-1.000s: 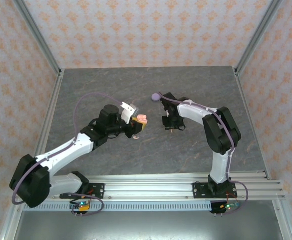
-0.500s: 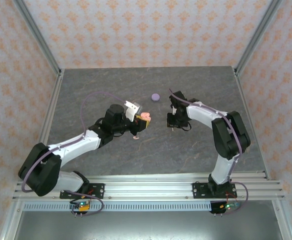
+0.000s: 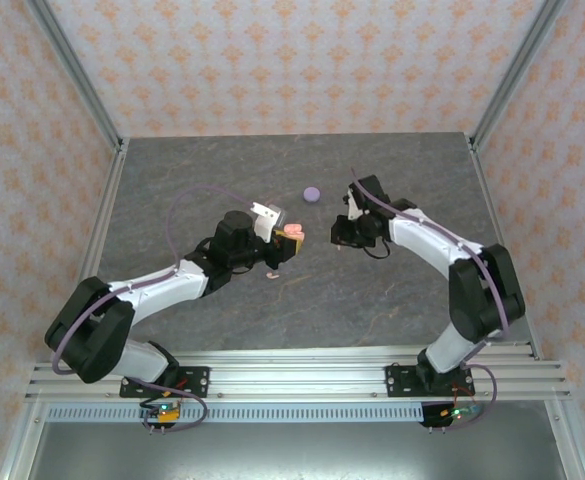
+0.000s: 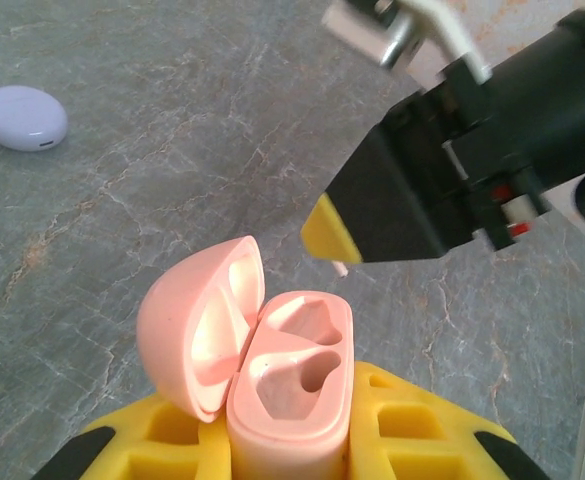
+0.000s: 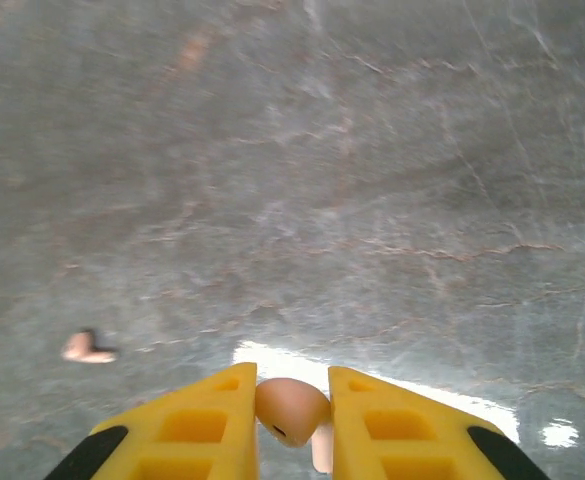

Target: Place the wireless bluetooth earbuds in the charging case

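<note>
1. The left arm runs low from its base at the near left, diagonally up to mid-tabletop. The left pincer [image 3: 286, 241] is clamped tight on the body of a pink charging case [image 4: 292, 400]. The case is held upright off the surface with its lid flipped open and both wells showing.
2. The right arm goes up from the near right, bends at the elbow, then the forearm comes back left toward the centre. The right pincer [image 3: 343, 238] sits just right of the case, close but not touching. Its jaws are narrow, pinching a pink earbud [image 5: 290, 408] between the yellow fingertips, above the stone.
3. A loose pink earbud [image 5: 87, 348] is lying on the tabletop [image 3: 402, 290], near the two pincers.
4. A closed lilac case [image 3: 313, 193] sits farther back, beyond both pincers.
5. The surface is grey marbled stone-look with a glare patch. A metal rail [image 3: 302, 375] runs along the near edge, and the walls [image 3: 292, 60] have pinkish patterned wallpaper with aluminium posts in the corners.
</note>
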Robot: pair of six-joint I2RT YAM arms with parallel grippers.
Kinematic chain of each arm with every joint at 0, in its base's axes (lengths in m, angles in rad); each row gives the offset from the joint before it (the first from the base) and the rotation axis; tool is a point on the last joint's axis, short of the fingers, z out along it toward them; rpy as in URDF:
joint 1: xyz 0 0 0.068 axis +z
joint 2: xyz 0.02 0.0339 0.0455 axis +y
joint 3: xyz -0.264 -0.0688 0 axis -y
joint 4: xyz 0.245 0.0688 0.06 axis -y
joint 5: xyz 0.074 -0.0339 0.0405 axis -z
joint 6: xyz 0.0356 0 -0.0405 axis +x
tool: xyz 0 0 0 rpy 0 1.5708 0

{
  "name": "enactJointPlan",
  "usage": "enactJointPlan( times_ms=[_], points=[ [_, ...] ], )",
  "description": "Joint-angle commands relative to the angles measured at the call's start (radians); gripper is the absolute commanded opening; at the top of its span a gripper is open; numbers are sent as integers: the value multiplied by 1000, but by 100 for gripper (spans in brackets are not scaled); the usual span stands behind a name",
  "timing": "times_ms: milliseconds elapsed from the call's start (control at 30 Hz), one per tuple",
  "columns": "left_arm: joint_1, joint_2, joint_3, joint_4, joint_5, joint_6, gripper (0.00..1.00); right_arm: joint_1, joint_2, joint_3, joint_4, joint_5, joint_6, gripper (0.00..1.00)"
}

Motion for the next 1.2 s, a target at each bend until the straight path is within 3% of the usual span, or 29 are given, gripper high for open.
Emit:
enactJointPlan(
  times_ms=[0,500,733,1167],
  points=[
    [-9,13,-15,94,-10,-33,11,-2,-89,-13,59,-60,8,21],
    [-27,82,7,241,90,-98,11,-2,-246,37,160,-225,68,22],
    [-40,116,15,351,111,-151,11,7,-269,41,196,-247,85,23],
    [-63,133,53,385,117,-170,11,33,-252,51,208,-263,76,23]
  ],
)
